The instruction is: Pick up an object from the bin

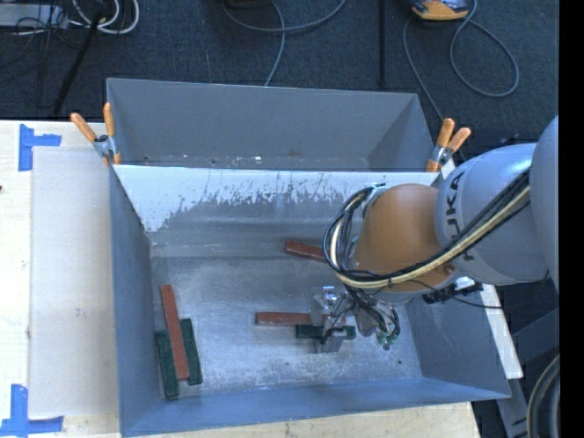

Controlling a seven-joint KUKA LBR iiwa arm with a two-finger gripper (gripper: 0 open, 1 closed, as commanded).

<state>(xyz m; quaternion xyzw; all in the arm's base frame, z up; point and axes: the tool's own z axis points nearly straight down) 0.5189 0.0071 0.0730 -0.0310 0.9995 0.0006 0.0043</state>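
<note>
End effector (330,325) over green block (313,334), brown stick (281,318) beside — more sticks (175,336) left

The bin (192,222) is grey sheet metal with a matt finish. Its sloped back wall is streaked with pale scratches, and its floor is scuffed and speckled. The reddish-brown strips (173,331) and dark green strips (191,352) look flat, smooth and dull; their material cannot be told. The arm's casing (511,217) is smooth silvery-grey with a soft sheen. The orange-brown wrist cover (401,231) is smooth and faintly glossy, looped by shiny black and cream cables (338,235).
</note>
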